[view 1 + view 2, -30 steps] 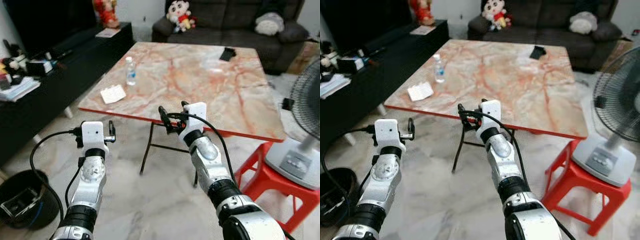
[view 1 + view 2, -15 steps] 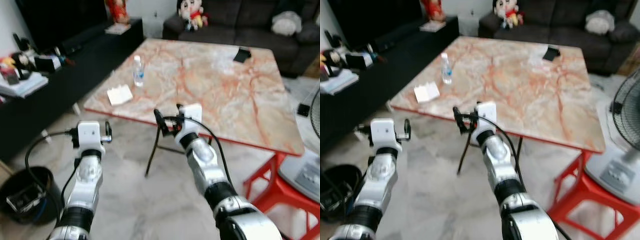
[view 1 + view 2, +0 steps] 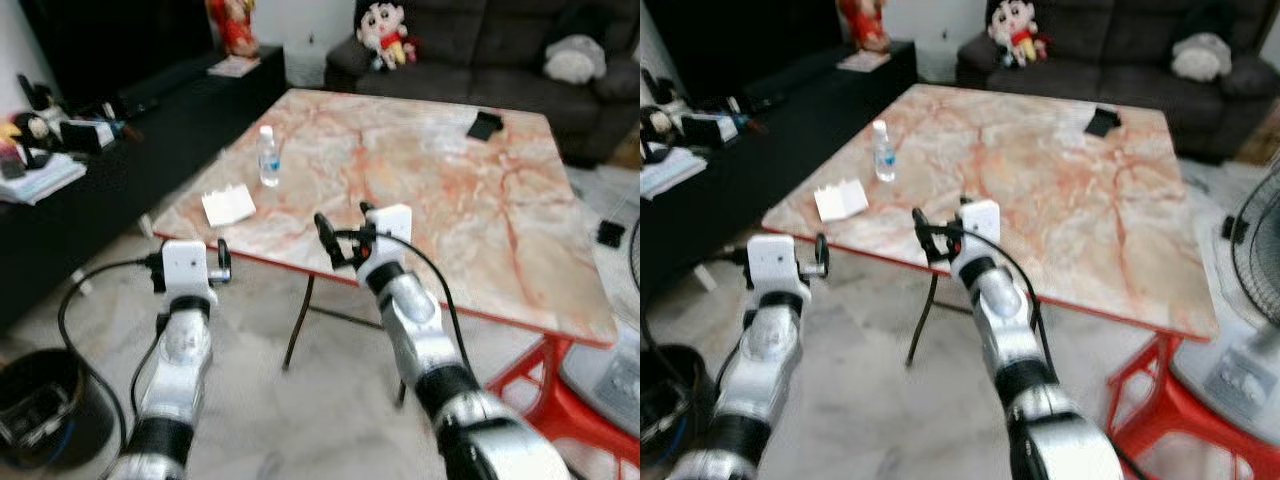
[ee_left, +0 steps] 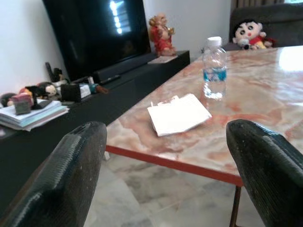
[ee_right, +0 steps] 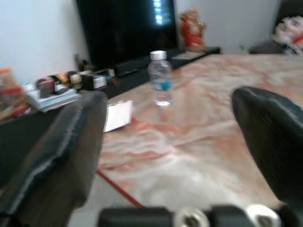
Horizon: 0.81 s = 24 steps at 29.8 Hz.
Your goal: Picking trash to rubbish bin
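Observation:
A white crumpled paper (image 3: 228, 206) lies near the left front corner of the marble table (image 3: 470, 230). A small water bottle (image 3: 267, 156) stands just behind it. Both arms are raised in front of the table's near edge. My left gripper (image 3: 192, 262) is open and points at the paper (image 4: 178, 114) and the bottle (image 4: 214, 68), a short way off. My right gripper (image 3: 345, 232) is open too, level with the table edge, with nothing between its fingers. A black bin (image 3: 35, 400) sits on the floor at the lower left.
A long black TV console (image 3: 110, 150) with clutter runs along the left. A dark sofa (image 3: 480, 40) with plush toys stands behind the table. A small black object (image 3: 485, 125) lies at the table's far side. A red stool (image 3: 600, 400) and a fan base stand at the right.
The whole picture has shifted as I walk, and the table's near edge now sits closer. Both grippers hold the same raised, open pose.

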Motion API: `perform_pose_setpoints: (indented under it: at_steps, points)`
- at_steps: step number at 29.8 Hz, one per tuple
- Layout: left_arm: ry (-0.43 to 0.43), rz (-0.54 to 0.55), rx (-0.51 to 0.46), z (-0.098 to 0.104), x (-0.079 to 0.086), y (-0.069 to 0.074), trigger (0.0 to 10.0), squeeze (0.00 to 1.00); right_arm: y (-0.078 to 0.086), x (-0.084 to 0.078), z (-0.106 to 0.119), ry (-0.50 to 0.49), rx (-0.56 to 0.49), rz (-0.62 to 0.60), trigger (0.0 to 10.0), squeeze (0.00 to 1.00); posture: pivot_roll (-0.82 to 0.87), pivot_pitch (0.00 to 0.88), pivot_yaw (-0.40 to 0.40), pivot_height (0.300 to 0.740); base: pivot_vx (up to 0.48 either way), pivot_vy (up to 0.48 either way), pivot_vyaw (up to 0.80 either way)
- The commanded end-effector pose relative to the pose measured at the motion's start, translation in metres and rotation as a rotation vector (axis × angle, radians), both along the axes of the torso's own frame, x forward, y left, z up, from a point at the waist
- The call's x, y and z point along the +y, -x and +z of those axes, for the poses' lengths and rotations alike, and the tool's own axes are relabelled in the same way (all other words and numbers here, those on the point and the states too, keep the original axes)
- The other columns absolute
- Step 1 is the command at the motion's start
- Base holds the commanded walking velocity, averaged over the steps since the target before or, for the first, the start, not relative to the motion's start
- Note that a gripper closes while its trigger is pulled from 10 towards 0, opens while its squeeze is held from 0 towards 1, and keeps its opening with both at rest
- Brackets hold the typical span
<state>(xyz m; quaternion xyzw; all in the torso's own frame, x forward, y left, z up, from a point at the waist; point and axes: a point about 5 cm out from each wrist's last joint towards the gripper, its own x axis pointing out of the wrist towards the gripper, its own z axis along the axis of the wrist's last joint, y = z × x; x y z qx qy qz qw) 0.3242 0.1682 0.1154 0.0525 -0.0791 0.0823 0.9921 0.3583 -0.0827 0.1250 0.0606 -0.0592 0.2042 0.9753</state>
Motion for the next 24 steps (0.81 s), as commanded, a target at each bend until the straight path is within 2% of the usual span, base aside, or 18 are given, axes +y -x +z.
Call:
perform_pose_setpoints:
  at_steps: [1,5,11,16,24]
  points:
    - [-0.027,0.013,-0.009,0.0050,0.0074,-0.0013,10.0,0.00,-0.0018,0.0097,0.0094,-0.010,-0.029,0.030,10.0,0.00,0.09,0.000,0.001,0.740,0.360,0.000,0.00]
    - [-0.030,0.013,-0.010,0.0058,0.0076,-0.0012,10.0,0.00,-0.0009,0.0098,0.0085,0.001,-0.034,0.030,10.0,0.00,0.09,0.000,0.005,0.740,0.366,0.000,0.00]
    - [-0.031,0.013,-0.010,0.0057,0.0069,0.0001,10.0,0.00,0.0005,0.0084,0.0076,0.002,-0.039,0.030,10.0,0.00,0.09,0.000,0.002,0.740,0.366,0.000,0.71]
    - [-0.033,0.015,-0.011,0.0058,0.0072,0.0017,10.0,0.00,0.0010,0.0074,0.0072,-0.023,-0.030,0.027,10.0,0.00,0.09,0.000,0.000,0.740,0.365,0.000,0.00]
    - [-0.043,0.016,-0.012,0.0073,0.0076,0.0007,10.0,0.00,0.0009,0.0064,0.0078,0.005,-0.037,0.030,10.0,0.00,0.08,0.000,-0.002,0.740,0.366,0.000,0.00]
